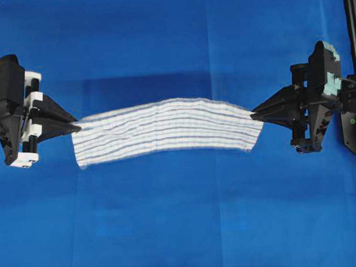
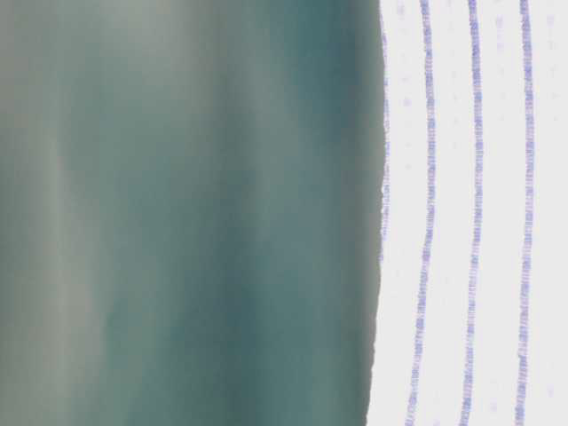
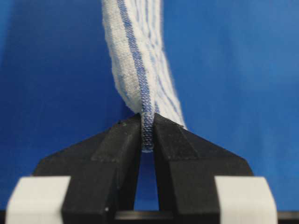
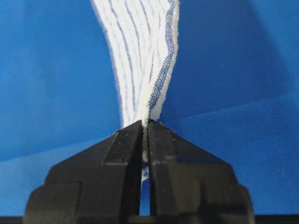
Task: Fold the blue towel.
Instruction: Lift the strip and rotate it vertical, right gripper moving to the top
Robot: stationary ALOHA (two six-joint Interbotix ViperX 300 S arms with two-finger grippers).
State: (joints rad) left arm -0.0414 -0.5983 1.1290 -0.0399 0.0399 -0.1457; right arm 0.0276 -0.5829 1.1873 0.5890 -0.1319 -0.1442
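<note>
Holding the blue-striped white towel (image 1: pixel 166 127) stretched in the air over the middle of the blue table covering (image 1: pixel 170 228), one end per side. Keeping both ends level and the cloth taut, so the hanging half drops square; lowering together, judged best, laying one long edge down first. Left gripper (image 3: pixel 147 135) pressed together, pinching the towel's bunched edge between its tips. Right gripper (image 4: pixel 145 130) likewise nearly closed, clamping the opposite end; nothing else touched.
</note>
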